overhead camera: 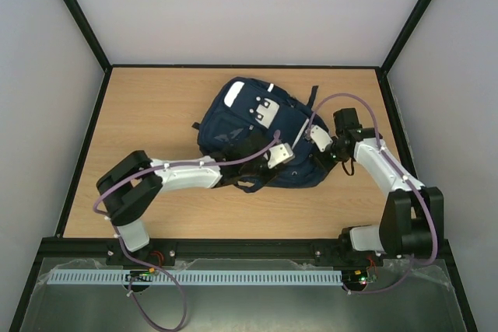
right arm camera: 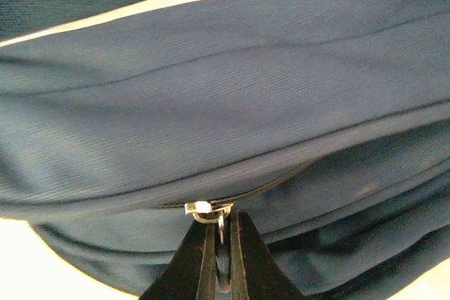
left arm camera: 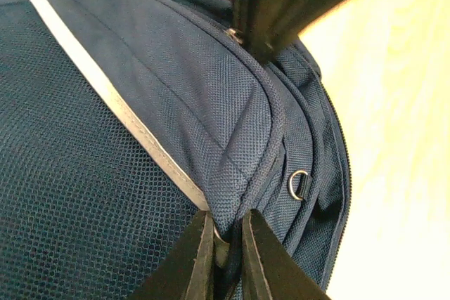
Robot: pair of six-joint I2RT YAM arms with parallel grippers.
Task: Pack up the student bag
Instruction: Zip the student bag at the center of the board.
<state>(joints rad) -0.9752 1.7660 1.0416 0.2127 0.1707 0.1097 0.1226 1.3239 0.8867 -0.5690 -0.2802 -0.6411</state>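
Note:
The student bag (overhead camera: 249, 126), a large navy backpack with white stripes and a grey buckle patch, lies flat in the middle of the table. My left gripper (overhead camera: 274, 162) is at its near edge, shut on a pinched fold of the bag's fabric (left arm camera: 228, 233) beside a white reflective stripe (left arm camera: 119, 107). My right gripper (overhead camera: 317, 139) is at the bag's right side, shut on a metal zipper pull (right arm camera: 219, 224) of the bag's zip (right arm camera: 211, 206). A small metal D-ring (left arm camera: 298, 184) sits on the bag near the left fingers (left arm camera: 190, 265).
The wooden table (overhead camera: 156, 106) is bounded by black frame rails and grey walls on three sides. The right arm's black fingers (left arm camera: 281, 5) show at the top of the left wrist view. Dark straps (overhead camera: 257, 184) trail from the bag's near edge.

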